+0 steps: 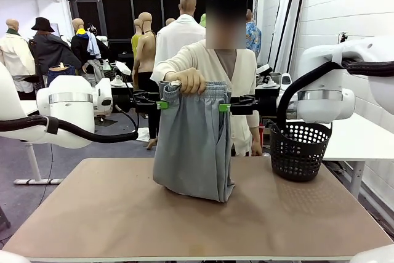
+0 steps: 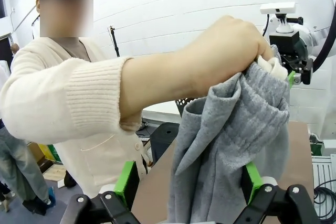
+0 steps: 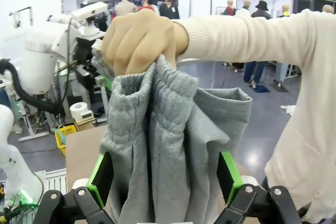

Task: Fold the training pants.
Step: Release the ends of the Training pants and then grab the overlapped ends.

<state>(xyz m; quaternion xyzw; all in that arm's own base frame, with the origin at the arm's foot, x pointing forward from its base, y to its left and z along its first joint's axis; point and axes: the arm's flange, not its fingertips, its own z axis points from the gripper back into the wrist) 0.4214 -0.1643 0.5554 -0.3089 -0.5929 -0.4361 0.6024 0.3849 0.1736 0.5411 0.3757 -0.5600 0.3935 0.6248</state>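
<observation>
Left gripper (image 1: 161,104) and right gripper (image 1: 225,107), jaws apart, flank the training pants (image 1: 194,146), which a person's hand (image 1: 186,80) dangles onto the table (image 1: 92,214). Left wrist view: cloth hangs between parted pads (image 2: 251,181), ungripped. Right wrist view: likewise. You're at the handover, I'd judge; next you need both jaws closing on the waistband (image 1: 212,90).

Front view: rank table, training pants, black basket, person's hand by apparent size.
1. table
2. training pants
3. black basket, at the table's far right corner, so distance may shrink it a little
4. person's hand, gripping the waistband
</observation>
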